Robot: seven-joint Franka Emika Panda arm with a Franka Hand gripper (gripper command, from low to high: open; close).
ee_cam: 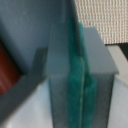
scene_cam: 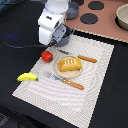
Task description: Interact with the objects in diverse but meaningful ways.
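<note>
We see the white robot gripper point(scene_cam: 59, 36) above a round grey pot point(scene_cam: 62, 35); its grip state is indeterminate, and no legible writing appears.

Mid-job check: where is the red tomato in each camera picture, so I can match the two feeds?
Exterior view: the red tomato sits near the placemat's edge toward the exterior view's left, just below the arm's pincer.
Wrist view: a dark red blurred patch at the edge may be the tomato; too blurred to confirm.
Shared landmark: the woven placemat, visible behind the pincer fingers.
</note>
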